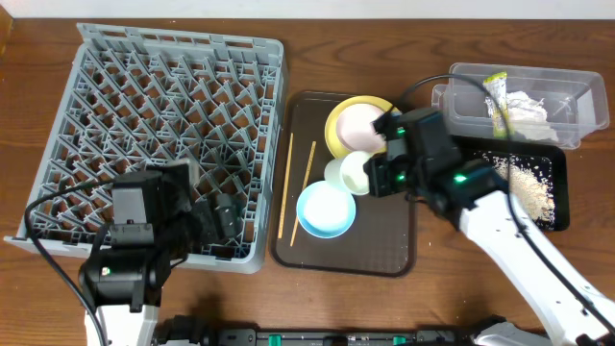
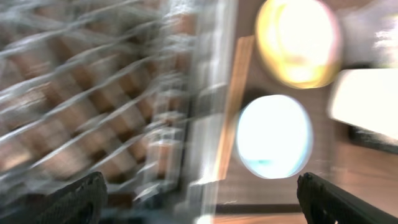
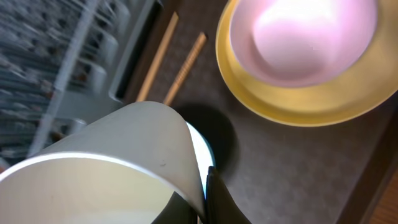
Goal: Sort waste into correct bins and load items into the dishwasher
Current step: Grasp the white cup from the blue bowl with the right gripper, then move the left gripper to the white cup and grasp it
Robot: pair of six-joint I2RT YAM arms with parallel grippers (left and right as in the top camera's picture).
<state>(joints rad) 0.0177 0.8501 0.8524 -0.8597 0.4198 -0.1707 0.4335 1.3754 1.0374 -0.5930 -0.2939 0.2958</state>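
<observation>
My right gripper (image 1: 370, 175) is shut on the rim of the small white cup (image 1: 351, 173) and holds it above the brown tray; the cup fills the lower left of the right wrist view (image 3: 106, 168). The pale pink bowl (image 1: 360, 123) sits in the yellow plate (image 1: 338, 135). The light blue bowl (image 1: 326, 210) and two chopsticks (image 1: 286, 187) lie on the tray. My left gripper (image 1: 223, 219) is open over the near edge of the grey dish rack (image 1: 154, 106); its view is blurred. The clear tub (image 1: 567, 106) holds wrapper (image 1: 497, 96) and paper (image 1: 527, 106). The black tray (image 1: 557, 178) holds scraps (image 1: 530, 187).
The dark brown serving tray (image 1: 384, 245) lies between the dish rack and the bins. Bare wooden table (image 1: 317, 58) surrounds everything. A black cable runs from the right arm over the tub's left side.
</observation>
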